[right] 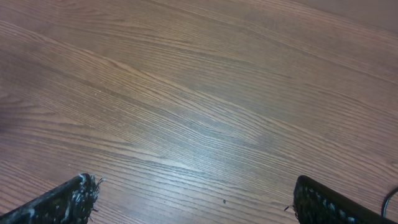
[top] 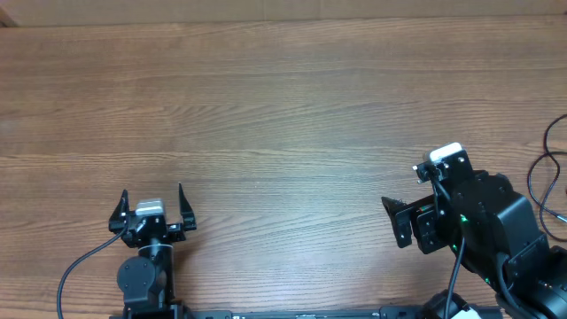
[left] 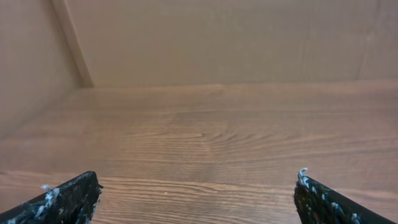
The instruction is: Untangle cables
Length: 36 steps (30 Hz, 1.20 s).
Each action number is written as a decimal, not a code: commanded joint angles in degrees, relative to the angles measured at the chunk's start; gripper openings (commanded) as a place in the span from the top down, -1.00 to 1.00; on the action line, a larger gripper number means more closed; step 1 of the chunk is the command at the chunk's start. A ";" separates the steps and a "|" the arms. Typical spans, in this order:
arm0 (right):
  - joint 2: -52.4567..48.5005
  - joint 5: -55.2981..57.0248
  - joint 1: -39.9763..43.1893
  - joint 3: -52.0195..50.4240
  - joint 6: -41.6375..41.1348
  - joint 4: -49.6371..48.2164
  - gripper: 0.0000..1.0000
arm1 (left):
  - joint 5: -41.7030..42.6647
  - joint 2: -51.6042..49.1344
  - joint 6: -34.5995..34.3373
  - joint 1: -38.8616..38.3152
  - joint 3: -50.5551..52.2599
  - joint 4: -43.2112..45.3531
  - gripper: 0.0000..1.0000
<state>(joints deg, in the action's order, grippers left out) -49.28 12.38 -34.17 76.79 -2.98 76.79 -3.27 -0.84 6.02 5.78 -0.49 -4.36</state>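
Thin black cables (top: 535, 173) show only as loops at the far right edge of the overhead view, beside the right arm, and most of them are cut off by the frame. A short curve of cable (right: 390, 198) peeks in at the lower right of the right wrist view. My right gripper (top: 400, 186) points left over bare wood, to the left of the cables, open and holding nothing (right: 193, 182). At the front left my left gripper (top: 151, 195) stands open and holds nothing (left: 198, 177), far from the cables.
The wooden table (top: 283, 106) stretches across the whole view. A plain brown wall (left: 217, 37) rises at its far edge and along the left side. The bulky right arm (top: 496, 230) fills the front right corner.
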 commanded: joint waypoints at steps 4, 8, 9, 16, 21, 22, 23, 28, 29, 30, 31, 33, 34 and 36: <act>0.35 -0.07 -0.22 -0.02 0.04 0.00 -1.00 | 1.88 0.68 -2.45 0.57 0.22 -0.22 -0.99; 0.35 -0.07 -0.22 -0.02 0.04 0.00 -1.00 | 2.25 0.68 -5.25 0.57 0.22 -0.31 -0.99; 0.35 -0.07 -0.22 -0.02 0.04 0.00 -1.00 | 2.25 0.68 -5.25 0.57 0.20 -0.31 -0.99; 0.35 -0.07 -0.22 -0.02 0.04 0.00 -1.00 | 2.27 0.68 -5.18 0.57 0.20 -0.11 -0.99; 0.35 -0.07 -0.22 -0.02 0.04 0.00 -1.00 | 2.25 0.63 -5.16 0.61 0.20 -0.09 -0.99; 0.35 -0.07 -0.22 -0.02 0.04 0.00 -1.00 | 2.25 0.63 -5.16 0.61 0.20 -0.11 -0.99; 0.35 -0.07 -0.22 -0.02 0.04 0.00 -1.00 | 2.23 0.63 -5.16 0.61 0.20 -0.09 -0.99; 0.35 -0.07 -0.22 -0.02 0.04 0.00 -1.00 | 2.25 0.63 -5.16 0.61 0.20 -0.09 -0.99; 0.35 -0.07 -0.22 -0.02 0.04 0.00 -1.00 | 2.25 0.63 -5.16 0.61 0.20 -0.09 -0.99; 0.35 -0.07 -0.22 -0.02 0.04 0.00 -1.00 | 2.23 0.63 -5.16 0.61 0.20 -0.09 -0.99; 0.35 -0.07 -0.22 -0.02 0.04 0.00 -1.00 | 2.25 0.63 -5.16 0.61 0.20 -0.09 -0.99; 0.35 -0.07 -0.22 -0.02 0.04 0.00 -1.00 | 2.23 0.63 -5.16 0.61 0.20 -0.09 -0.99; 0.35 -0.07 -0.22 -0.02 0.04 0.00 -1.00 | 2.25 0.63 -5.16 0.61 0.20 -0.09 -0.99; 0.35 -0.07 -0.22 -0.02 0.04 0.00 -1.00 | 2.25 0.63 -5.16 0.61 0.20 -0.09 -0.99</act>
<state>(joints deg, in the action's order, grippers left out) -49.28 12.36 -34.17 76.79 -2.96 76.79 -1.87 -0.84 1.61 5.78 -0.49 -4.51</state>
